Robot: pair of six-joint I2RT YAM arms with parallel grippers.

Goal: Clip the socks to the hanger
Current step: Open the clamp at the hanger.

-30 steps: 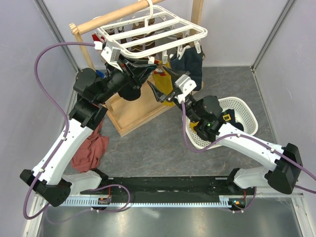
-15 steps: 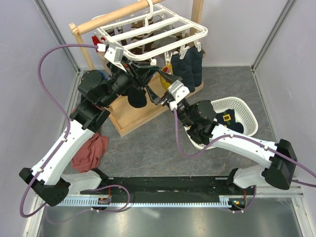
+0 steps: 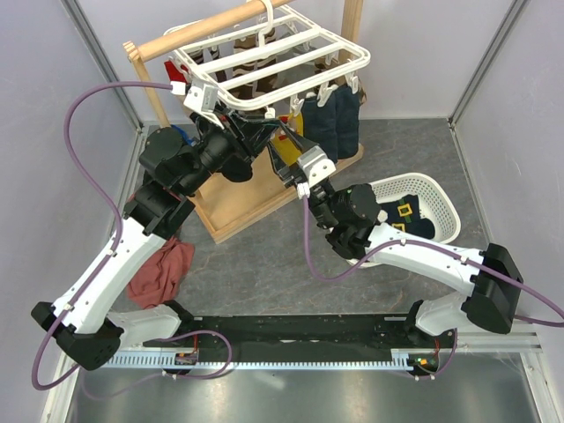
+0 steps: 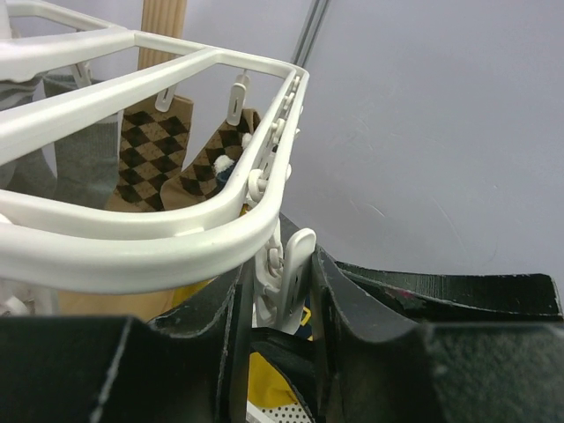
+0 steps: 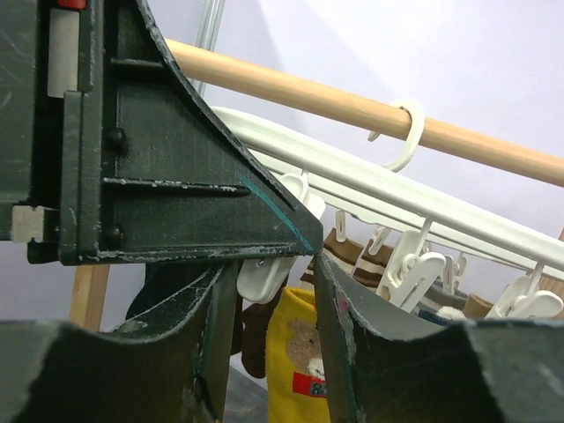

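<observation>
Noting the top view first: hanger point(image 3: 304, 86) hangs from the wooden stand point(image 3: 247, 198) at the far side of the tabletop. The navy socks point(image 3: 328, 123) are already hanging from its front edge. The mustard sock point(image 3: 297, 119) shows as a sliver just left of them, under the same edge. Left gripper point(image 3: 261, 132) and right gripper point(image 3: 284, 150) meet below the front rail, tips near each other. Spare socks lie in the mesh basket point(image 3: 445, 207), and a red cloth point(image 3: 163, 264) lies by the left arm.

Left wrist view: left fingers point(image 4: 220, 308) stand on either side of one clip peg point(image 4: 289, 264) hanging from the front rail. They look pressed against its sides, a pinch on the peg. Mustard fabric point(image 4: 264, 388) sits directly below the peg. Whether its edge is inside the peg's mouth cannot be told.

Right wrist view: right fingers point(image 5: 344, 344) stand apart. The mustard sock point(image 5: 300, 361) hangs in the gap with its long axis vertical and its printed figure visible. No pinch on the fabric is visible. The peg point(image 5: 263, 280) is just above and slightly left of the fingertips.

Judgement: the sock's top edge lies below the peg, and the coming move is to close the right gripper. The right arm is nearer the sock, and the left arm tends the peg.
</observation>
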